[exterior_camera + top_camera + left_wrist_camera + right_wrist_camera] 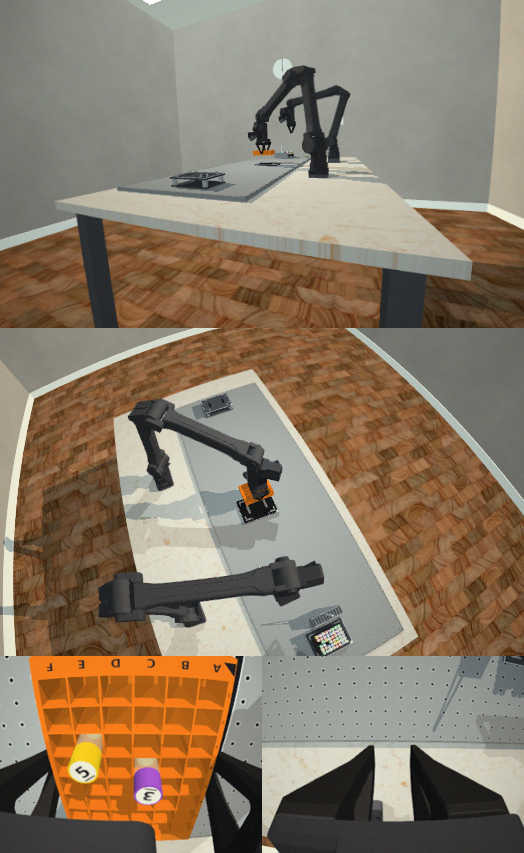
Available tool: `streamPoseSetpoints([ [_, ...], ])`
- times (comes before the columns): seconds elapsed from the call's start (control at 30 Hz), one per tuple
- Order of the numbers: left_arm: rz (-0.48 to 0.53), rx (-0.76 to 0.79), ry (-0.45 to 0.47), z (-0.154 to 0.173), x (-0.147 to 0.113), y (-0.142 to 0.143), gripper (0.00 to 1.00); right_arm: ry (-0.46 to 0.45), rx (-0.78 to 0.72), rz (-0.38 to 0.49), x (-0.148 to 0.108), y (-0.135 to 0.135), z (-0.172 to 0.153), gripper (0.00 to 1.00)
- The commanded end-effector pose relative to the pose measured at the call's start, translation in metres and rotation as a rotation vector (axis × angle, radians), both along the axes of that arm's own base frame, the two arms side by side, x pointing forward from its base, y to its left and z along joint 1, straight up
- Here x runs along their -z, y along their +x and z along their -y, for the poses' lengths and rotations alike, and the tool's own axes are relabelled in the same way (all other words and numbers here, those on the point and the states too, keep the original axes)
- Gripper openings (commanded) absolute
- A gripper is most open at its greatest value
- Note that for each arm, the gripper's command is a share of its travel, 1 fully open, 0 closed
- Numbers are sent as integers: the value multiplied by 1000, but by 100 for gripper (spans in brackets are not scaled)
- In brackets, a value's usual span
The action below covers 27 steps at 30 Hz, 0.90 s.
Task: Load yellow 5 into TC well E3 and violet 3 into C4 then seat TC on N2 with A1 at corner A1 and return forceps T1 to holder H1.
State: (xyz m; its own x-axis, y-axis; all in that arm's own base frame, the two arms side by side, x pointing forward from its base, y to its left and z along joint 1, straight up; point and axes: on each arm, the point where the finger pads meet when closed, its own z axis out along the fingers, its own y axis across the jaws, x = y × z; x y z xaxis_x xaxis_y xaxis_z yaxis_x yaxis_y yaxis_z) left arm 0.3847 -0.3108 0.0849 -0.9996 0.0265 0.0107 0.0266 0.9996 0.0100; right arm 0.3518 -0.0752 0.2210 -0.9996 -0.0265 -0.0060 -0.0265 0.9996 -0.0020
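The orange carrier TC (pixel 245 494) (pixel 270 153) (pixel 133 664) hangs level above the low black nest (pixel 258 513) (pixel 268 164) between the arms. My left gripper (pixel 261 150) (pixel 132 753) is shut on TC, a finger along each side. In the left wrist view the yellow vial 5 (pixel 85 761) stands in E3 and the violet vial 3 (pixel 148 783) in C4; their bases are hidden. The raised nest N2 (pixel 216 403) (pixel 198 176) is empty. My right gripper (pixel 291 130) (pixel 392 754) is empty, its fingers partly open, high over the table.
The vial rack R1 (pixel 319 643) with many coloured caps is at the right arm's end. The holder H1 (pixel 326 616) stands beside it; the forceps are too small to make out clearly. The right arm (pixel 215 583) reaches over the table between TC and R1.
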Motion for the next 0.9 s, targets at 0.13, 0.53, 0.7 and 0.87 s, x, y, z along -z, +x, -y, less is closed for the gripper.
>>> streamPoseSetpoints([
  [0.13, 50, 5, -42, -9, -23, 12, 0, -5, 14, 29, -12, 8, 2, 24],
  [0.53, 54, 5, -42, -24, -26, 15, 0, -5, 14, 29, -12, 8, 2, 24],
  [0.7, 34, 5, -28, -38, -19, 8, 0, -5, 14, 29, -12, 8, 2, 24],
  [0.87, 39, 5, -32, -44, -19, 10, 0, -5, 14, 29, -12, 8, 2, 24],
])
